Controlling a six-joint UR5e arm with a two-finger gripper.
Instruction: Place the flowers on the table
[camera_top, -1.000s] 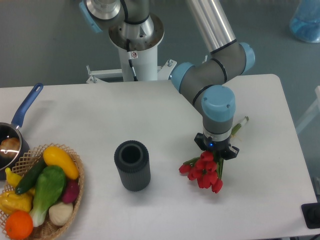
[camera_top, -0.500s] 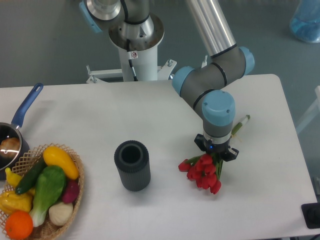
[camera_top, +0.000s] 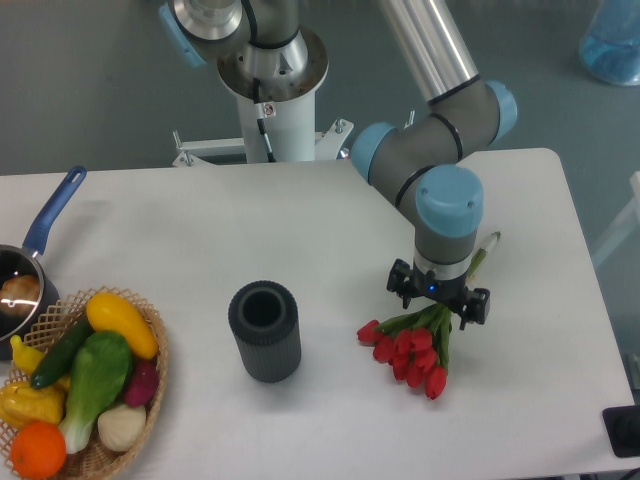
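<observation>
No legible text, brand, number or sign is found anywhere in the view. A small red-and-white sticker sits on the white arm pedestal (its marking too small to read). A blue light shows on the gripper body, but it carries no characters.

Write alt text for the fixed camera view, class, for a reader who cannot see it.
A bunch of red tulips lies on the white rectangular table under the robot arm's black two-finger gripper. Left of it stand a dark ribbed cylindrical vase and a wicker basket of vegetables.
</observation>
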